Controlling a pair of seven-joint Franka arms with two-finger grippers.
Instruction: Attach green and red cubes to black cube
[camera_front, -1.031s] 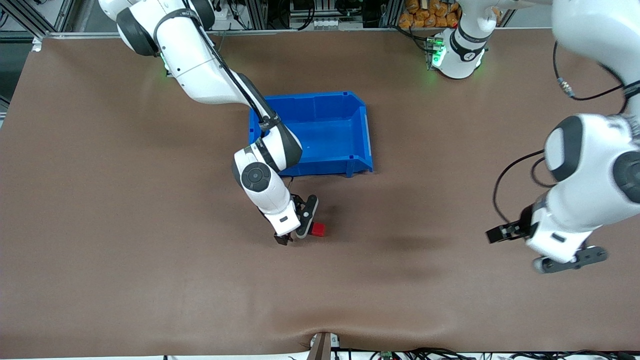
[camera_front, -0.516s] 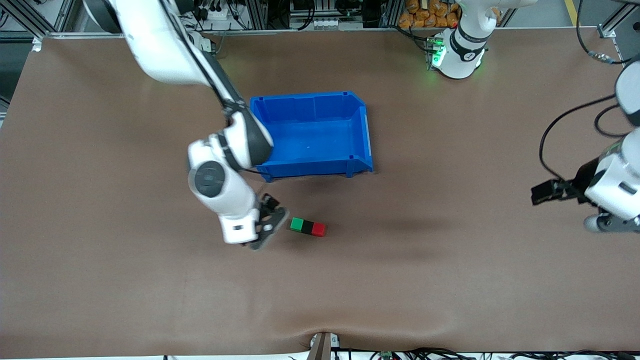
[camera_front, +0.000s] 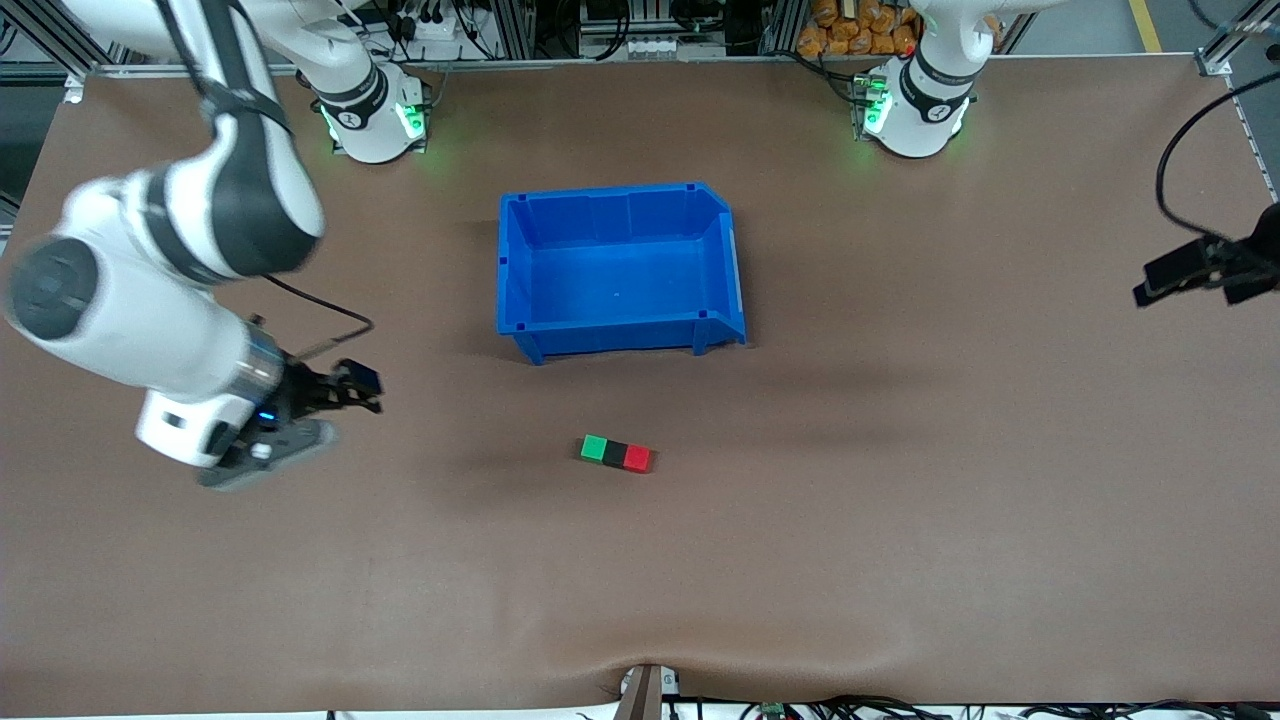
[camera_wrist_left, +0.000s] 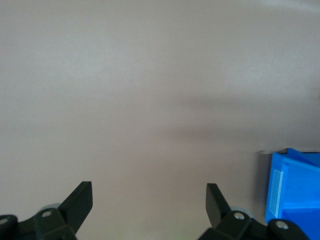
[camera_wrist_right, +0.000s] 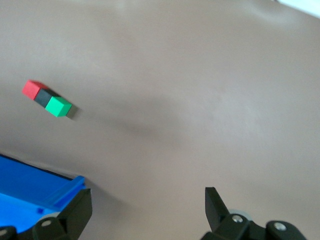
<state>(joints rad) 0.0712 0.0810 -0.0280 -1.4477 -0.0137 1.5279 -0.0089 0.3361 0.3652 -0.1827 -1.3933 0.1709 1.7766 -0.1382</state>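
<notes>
Cubes: green cube (camera_front: 595, 448), black cube (camera_front: 616, 453) and red cube (camera_front: 637, 458) sit touching in one row on the surface (camera_front: 900, 520), at 6 o'clock from the blue bin (camera_front: 720, 250), nearer the front camera.
Writing: none readable.
Right hand (camera_wrist_right: 149, 207): fingers apart, holding nothing, over bare surface at 9 o'clock from the cubes.
Left hand (camera_wrist_left: 149, 200): fingers apart, holding nothing, at the surface's edge at its own arm's end.
Room: open brown surface all round the row.

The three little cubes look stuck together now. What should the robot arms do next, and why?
Probably just park, fingers open. The green cube, black cube and red cube already sit touching in a row, nearer the camera than the blue bin. The right gripper and left gripper are both open, holding nothing, well apart from it.
</notes>
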